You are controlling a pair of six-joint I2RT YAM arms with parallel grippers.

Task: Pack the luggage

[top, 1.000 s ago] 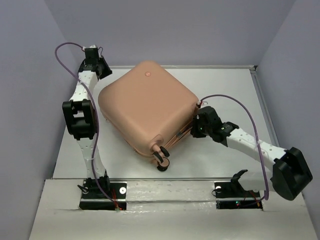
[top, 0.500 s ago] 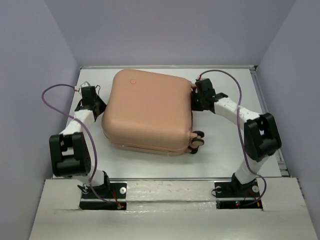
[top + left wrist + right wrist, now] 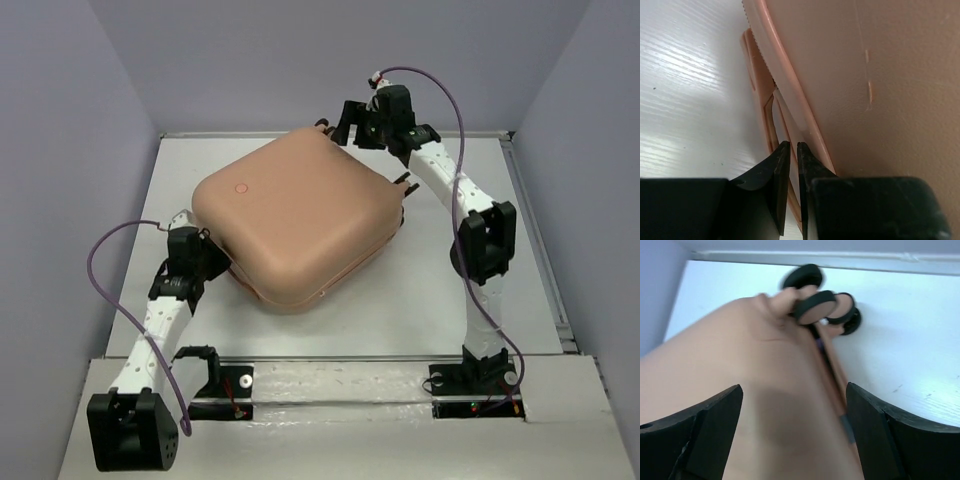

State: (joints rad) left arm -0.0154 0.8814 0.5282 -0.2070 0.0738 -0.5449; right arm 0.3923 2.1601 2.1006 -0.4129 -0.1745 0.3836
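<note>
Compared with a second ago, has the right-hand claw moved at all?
Yes. The right claw has travelled from beside the luggage's right side to the table's far edge, where it now sits at the luggage's far corner.

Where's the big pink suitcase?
Top view: the suitcase lies on the table, left claw at its near-left edge, right claw over its far corner.

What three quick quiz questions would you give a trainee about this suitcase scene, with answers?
1. True or false: the suitcase lies open.
2. Which claw is spread wide? A) left claw B) right claw
3. Fill in: the right claw is by the suitcase corner with the ____.
Key: 1 false; 2 B; 3 wheels.
</note>
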